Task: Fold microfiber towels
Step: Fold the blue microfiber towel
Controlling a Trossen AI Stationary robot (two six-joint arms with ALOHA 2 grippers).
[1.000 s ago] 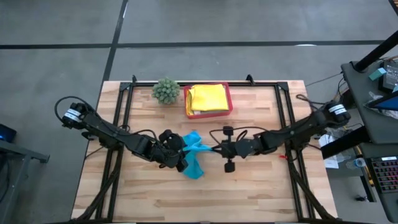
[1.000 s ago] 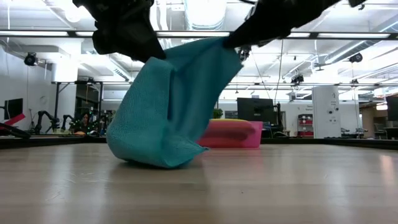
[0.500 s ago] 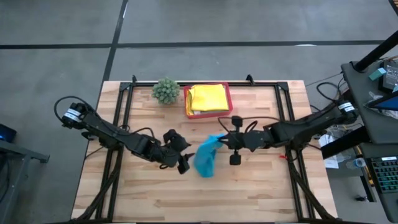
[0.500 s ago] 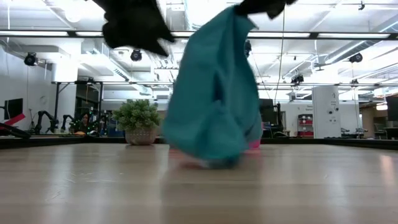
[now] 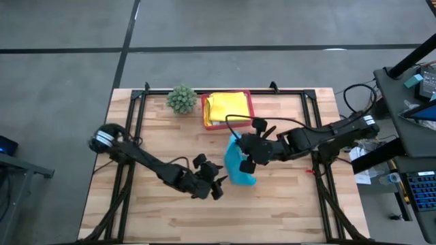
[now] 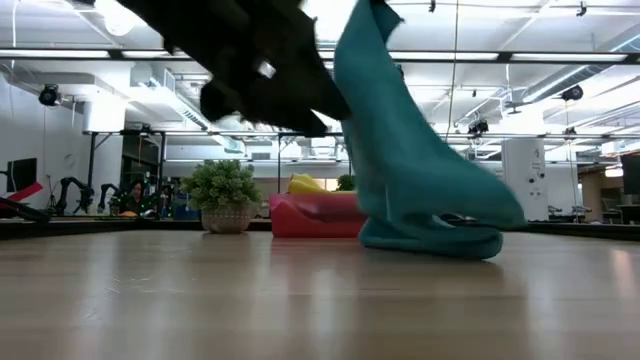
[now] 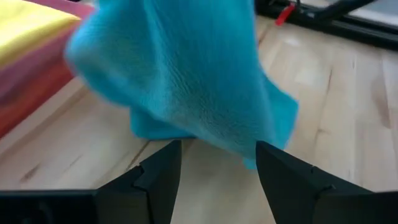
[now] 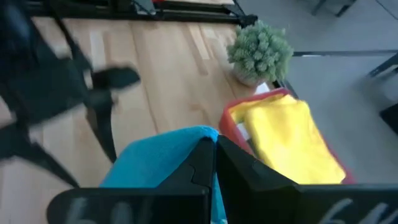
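Bright overhead lights, wrist views blurry

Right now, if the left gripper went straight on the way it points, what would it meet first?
Probably the soft teal blue microfiber towel, hanging just ahead of the left gripper; its jaws are open and empty.

A robotics lab or industrial workspace — bare concrete floor (image 5: 61, 27), exposed ceiling ducts (image 6: 180, 95) and strip lights, monitors (image 6: 20, 175), a cabinet (image 6: 520, 180) and more robot arms (image 6: 75, 190) beyond the wooden tabletop (image 5: 272, 204).

Two dark jointed arms, looped black cables
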